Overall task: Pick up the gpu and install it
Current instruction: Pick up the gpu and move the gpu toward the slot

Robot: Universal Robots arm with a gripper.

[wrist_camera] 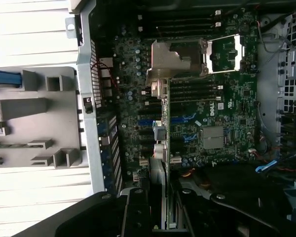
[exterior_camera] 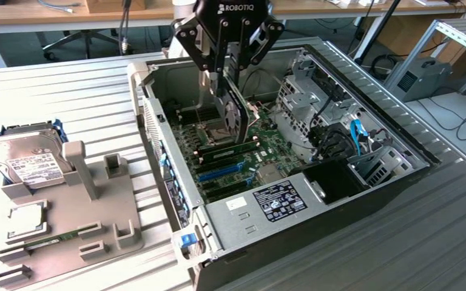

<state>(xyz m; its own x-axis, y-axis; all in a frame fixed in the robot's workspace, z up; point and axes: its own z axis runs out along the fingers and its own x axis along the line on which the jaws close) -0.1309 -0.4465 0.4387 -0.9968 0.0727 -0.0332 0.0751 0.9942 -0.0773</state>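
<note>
The gpu [exterior_camera: 233, 118] is a thin black card that hangs upright, edge down, inside the open computer case [exterior_camera: 395, 182]. It sits just above the green motherboard [exterior_camera: 253, 151]. My gripper [exterior_camera: 226, 91] comes down from above and is shut on the card's upper edge. In the wrist view the gpu [wrist_camera: 160, 133] appears edge-on, its silver bracket with ports toward the case's rear wall. There my gripper [wrist_camera: 164, 210] has a black finger on each side of the card. The blue expansion slots [exterior_camera: 221, 171] lie a little nearer the camera than the card's lower edge.
A grey parts fixture [exterior_camera: 104, 206] lies at the exterior view's left on the slatted table, with a silver hard drive [exterior_camera: 27, 160], a processor chip [exterior_camera: 24, 219] and a green RAM stick [exterior_camera: 51, 239]. Inside the case are a power supply [exterior_camera: 278, 200] and a drive cage with cables [exterior_camera: 338, 139].
</note>
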